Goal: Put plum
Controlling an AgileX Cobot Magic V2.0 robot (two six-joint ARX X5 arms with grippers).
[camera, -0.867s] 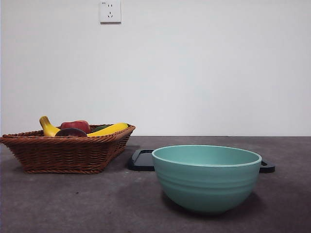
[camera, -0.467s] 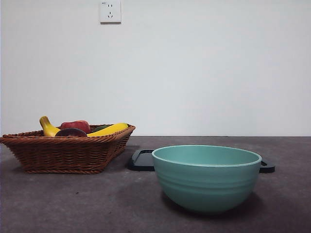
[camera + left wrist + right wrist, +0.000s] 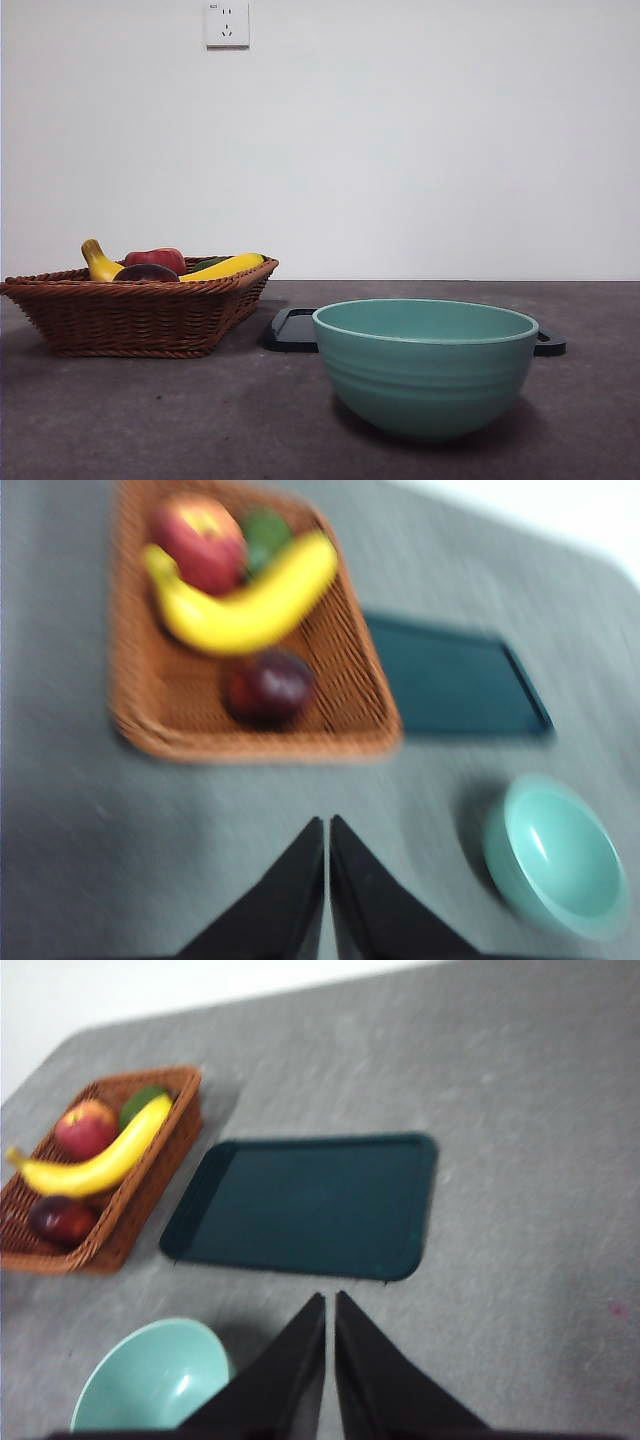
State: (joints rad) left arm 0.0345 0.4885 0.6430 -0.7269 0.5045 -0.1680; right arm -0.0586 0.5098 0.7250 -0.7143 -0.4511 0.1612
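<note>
A woven brown wicker basket (image 3: pixel 140 315) sits at the left of the grey bench (image 3: pixel 150 430). In it lie a dark maroon round plum (image 3: pixel 146 272) nearest, a curved yellow banana (image 3: pixel 222 267) behind it, and a red apple (image 3: pixel 156 258) farther back. A flat dark rectangular tray (image 3: pixel 292 330) lies right of the basket. A pale green round bowl (image 3: pixel 426 365) stands in front of the tray, near and to the right.

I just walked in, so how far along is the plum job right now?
Nothing looks done: the plum lies in the wicker basket beside the banana. Nothing is in hand: left gripper and right gripper are shut, empty, above the table. Grasping and placing the plum remain.
</note>
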